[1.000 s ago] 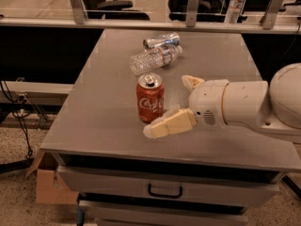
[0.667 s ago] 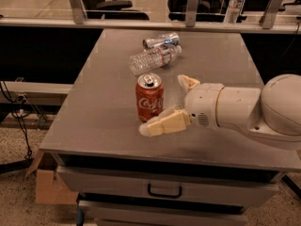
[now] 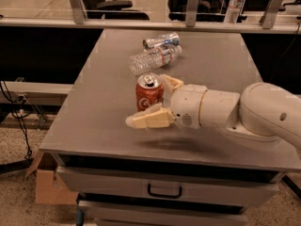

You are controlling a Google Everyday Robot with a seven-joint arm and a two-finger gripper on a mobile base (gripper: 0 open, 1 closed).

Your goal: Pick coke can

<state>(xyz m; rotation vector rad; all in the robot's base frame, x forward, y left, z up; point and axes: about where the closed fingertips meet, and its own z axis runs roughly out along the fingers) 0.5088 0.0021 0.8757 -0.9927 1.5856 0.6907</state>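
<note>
The red coke can (image 3: 148,89) stands upright near the middle of the grey table (image 3: 103,98), its silver top and pull tab showing. My gripper (image 3: 147,100) reaches in from the right on a white arm (image 3: 235,114). It is open and its jaws straddle the can. The near cream finger (image 3: 149,119) lies in front of the can's base. The far finger (image 3: 172,83) is behind the can's right side. The can still rests on the table.
A clear plastic water bottle (image 3: 154,58) lies on its side just behind the can. A silver can (image 3: 160,40) lies behind that. Another bottle (image 3: 233,4) stands beyond the railing. Drawers (image 3: 164,190) are under the table's front edge, and a cardboard box (image 3: 49,182) sits on the floor at left.
My gripper has moved left toward the can, so its fingers now reach on either side of it. The can and the bottle have not moved.
</note>
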